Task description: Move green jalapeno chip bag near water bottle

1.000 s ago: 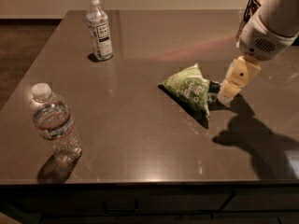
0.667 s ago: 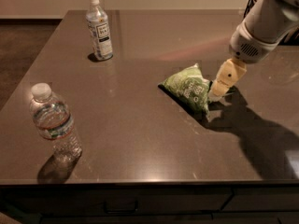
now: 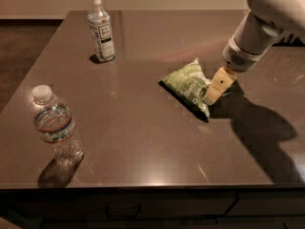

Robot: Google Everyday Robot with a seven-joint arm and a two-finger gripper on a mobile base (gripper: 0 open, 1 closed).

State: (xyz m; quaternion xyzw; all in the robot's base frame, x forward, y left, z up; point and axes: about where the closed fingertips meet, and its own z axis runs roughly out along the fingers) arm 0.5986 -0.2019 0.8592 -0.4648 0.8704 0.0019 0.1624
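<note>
The green jalapeno chip bag (image 3: 188, 86) lies flat on the dark table right of centre, its darker end toward the front. My gripper (image 3: 210, 97) comes down from the upper right on the white arm (image 3: 267, 18) and is at the bag's right edge, touching or almost touching it. The water bottle (image 3: 55, 128), squat, clear and ribbed with a white cap and a coloured label band, stands upright near the front left corner, far from the bag.
A taller slim bottle (image 3: 101, 30) with a white label stands at the back left. The brown table (image 3: 138, 142) has its front edge close to the camera and its left edge beside dark floor. The arm casts a large shadow (image 3: 262, 128) at the right.
The gripper has moved left and slightly down, from beside the bag to right against its right edge. The bag has shifted slightly; both bottles have not moved.
</note>
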